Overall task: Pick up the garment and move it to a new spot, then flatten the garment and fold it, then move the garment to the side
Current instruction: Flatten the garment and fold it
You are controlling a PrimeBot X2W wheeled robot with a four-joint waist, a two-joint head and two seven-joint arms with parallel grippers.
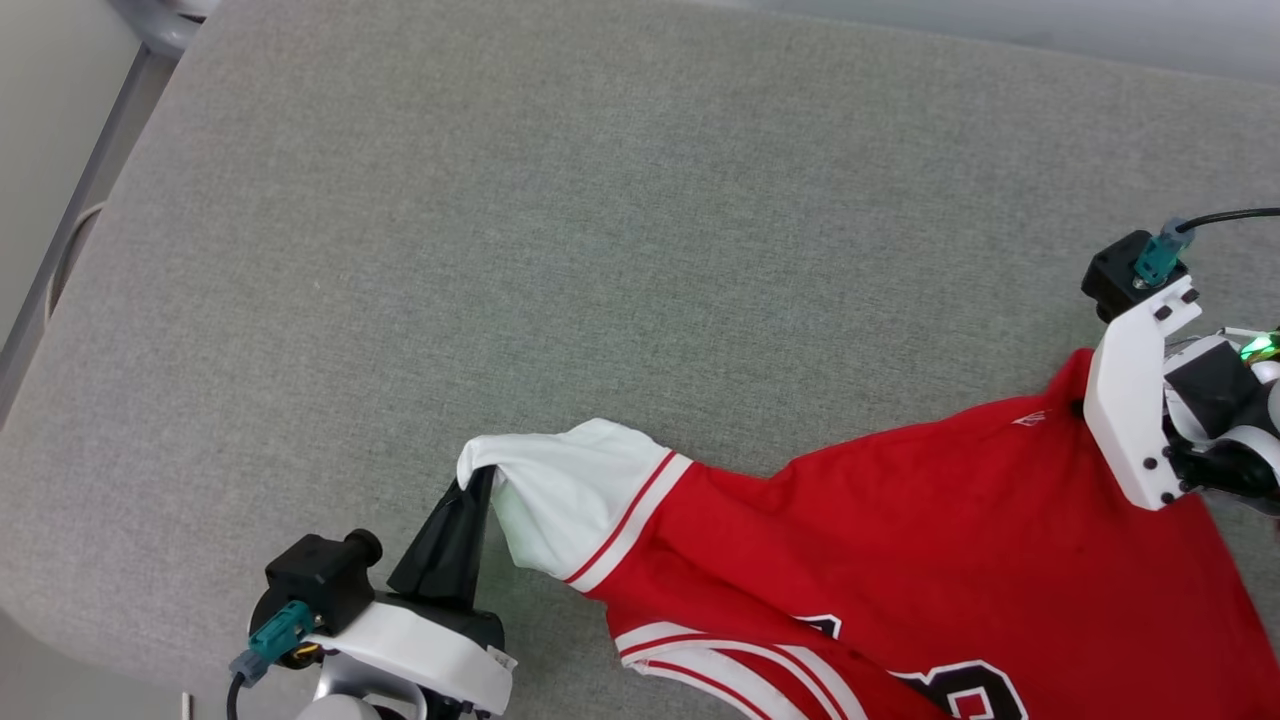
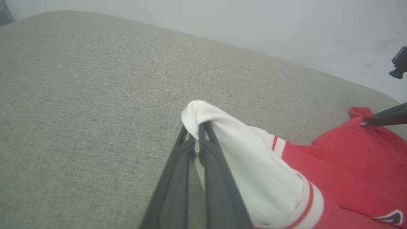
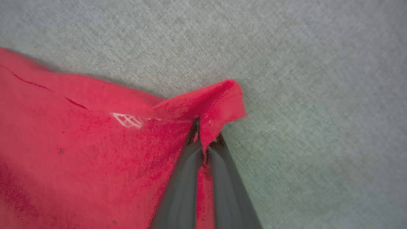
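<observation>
The red jersey [image 1: 900, 520] lies stretched and rumpled on the grey fabric desk [image 1: 600, 200], its white, stripe-trimmed sleeve lifted at one end, a red corner lifted at the other, black lettering partly showing.

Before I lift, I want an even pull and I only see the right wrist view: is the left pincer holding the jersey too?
Observer: Yes. The left pincer is shut on the end of the white sleeve.
Operator: Which face of the jersey is up?
Observer: The front. Black, white-outlined lettering shows at the bottom edge of the head view.
Operator: Is the cloth taut?
Observer: Not quite. The jersey has folds near the sleeve, and its body lies on the grey surface.
</observation>
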